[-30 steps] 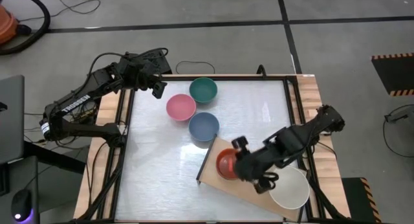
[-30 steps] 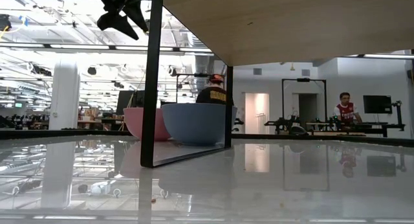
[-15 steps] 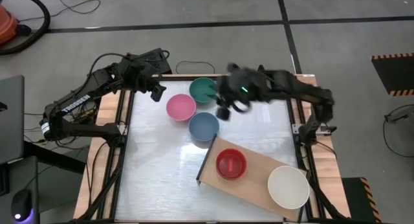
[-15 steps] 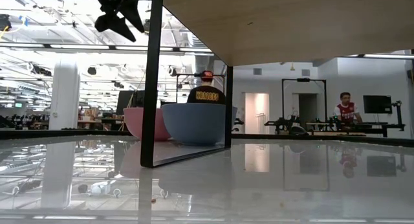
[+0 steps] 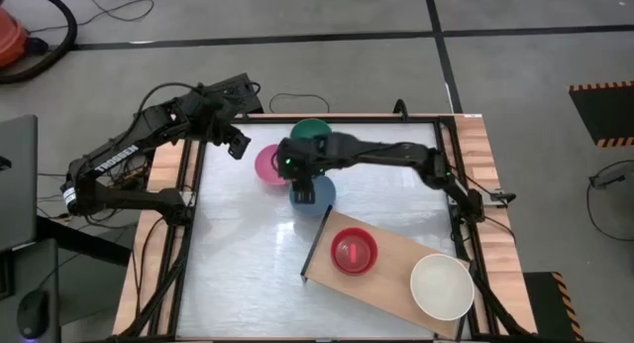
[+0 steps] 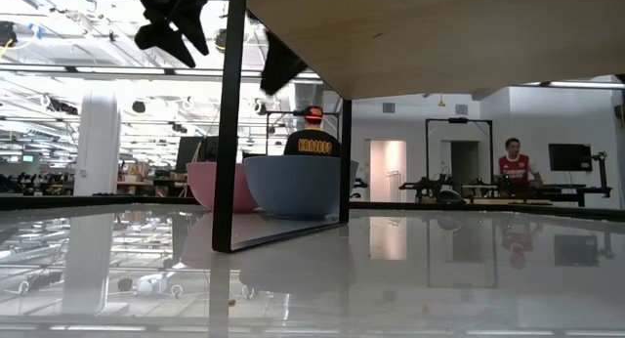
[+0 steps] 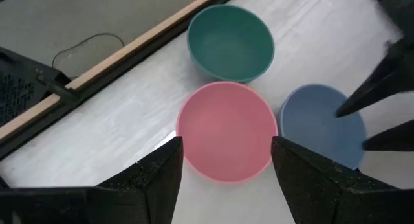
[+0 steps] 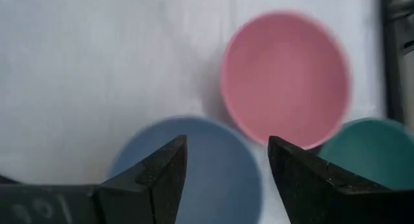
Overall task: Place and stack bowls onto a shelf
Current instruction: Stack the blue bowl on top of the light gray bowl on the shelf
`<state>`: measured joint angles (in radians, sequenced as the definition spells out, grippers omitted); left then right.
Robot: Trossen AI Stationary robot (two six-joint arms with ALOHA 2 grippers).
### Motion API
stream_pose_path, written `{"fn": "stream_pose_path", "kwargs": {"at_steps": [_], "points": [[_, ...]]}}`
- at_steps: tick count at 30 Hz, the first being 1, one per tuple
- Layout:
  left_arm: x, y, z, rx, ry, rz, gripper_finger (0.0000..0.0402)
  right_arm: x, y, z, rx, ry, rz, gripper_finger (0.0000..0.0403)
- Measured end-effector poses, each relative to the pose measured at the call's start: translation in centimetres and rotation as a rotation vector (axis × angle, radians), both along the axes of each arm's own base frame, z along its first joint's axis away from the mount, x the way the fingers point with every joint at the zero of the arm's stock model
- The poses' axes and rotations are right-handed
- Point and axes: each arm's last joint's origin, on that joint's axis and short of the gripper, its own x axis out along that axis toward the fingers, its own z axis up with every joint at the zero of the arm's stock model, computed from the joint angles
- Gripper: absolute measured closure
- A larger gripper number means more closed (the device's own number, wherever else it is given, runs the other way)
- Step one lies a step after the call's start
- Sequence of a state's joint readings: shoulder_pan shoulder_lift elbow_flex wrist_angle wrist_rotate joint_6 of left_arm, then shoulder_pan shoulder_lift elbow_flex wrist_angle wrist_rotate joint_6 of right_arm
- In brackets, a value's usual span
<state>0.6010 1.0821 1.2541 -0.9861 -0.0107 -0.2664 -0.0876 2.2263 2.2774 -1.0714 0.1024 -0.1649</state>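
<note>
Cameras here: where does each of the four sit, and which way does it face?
High: overhead, looking down; both arms, shelf, red bowl, white bowl.
Low: tabletop level, under the shelf, facing the room; left hand shows above.
Left wrist: above the pink bowl, own fingers open.
Right wrist: over the blue-grey bowl, own fingers open.
Both wrist views share pink, teal and blue-grey bowls.

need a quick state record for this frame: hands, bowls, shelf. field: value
right hand: open, over the blue-grey bowl, holding nothing
left hand: open, empty, above the table's far left corner, beside the pink bowl
on shelf: red bowl, white bowl
on tabletop: pink, teal bowl and blue-grey, clustered close together
stacked: none visible
background: people in the room beyond, low view
</note>
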Motion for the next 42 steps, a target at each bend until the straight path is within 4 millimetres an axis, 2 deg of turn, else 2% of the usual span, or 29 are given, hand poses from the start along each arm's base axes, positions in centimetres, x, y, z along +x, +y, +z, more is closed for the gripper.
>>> {"fn": "stream_pose_path", "kwargs": {"at_steps": [4,8,17,25,27,29,34,35,42], "points": [[-0.1,0.0,-0.1,-0.006,0.012,0.001,0.0182,1.0,-0.2,-3.5,-0.005,0.116,0.017,0.0162],[-0.1,-0.1,-0.1,-0.007,0.013,0.0,0.0182,1.0,-1.4,-5.4,-0.001,0.2,-0.005,0.0163],[-0.1,0.0,-0.1,0.005,0.018,-0.01,0.0182,0.8,-4.9,-6.7,-0.003,0.233,-0.067,0.0163],[-0.1,0.0,-0.1,0.019,0.031,-0.001,0.0182,1.3,-5.3,-9.8,0.007,0.325,-0.024,0.0167],[-0.1,0.0,-0.1,0.019,0.031,-0.001,0.0182,1.3,-5.4,-9.9,-0.011,0.33,-0.031,0.0187],[-0.1,0.0,-0.1,0.019,0.031,-0.001,0.0182,1.3,-5.4,-9.7,-0.018,0.321,-0.034,0.0225],[-0.1,0.0,-0.1,0.024,0.034,0.004,0.0182,0.9,-5.7,-9.1,-0.008,0.323,-0.054,0.0367],[-0.1,0.0,-0.1,0.023,0.035,0.004,0.0182,0.8,-5.7,-9.0,0.0,0.329,-0.057,0.0376],[-0.1,0.0,-0.1,0.024,0.034,0.004,0.0182,0.3,-5.4,-8.7,0.014,0.375,-0.052,0.0376]]}}
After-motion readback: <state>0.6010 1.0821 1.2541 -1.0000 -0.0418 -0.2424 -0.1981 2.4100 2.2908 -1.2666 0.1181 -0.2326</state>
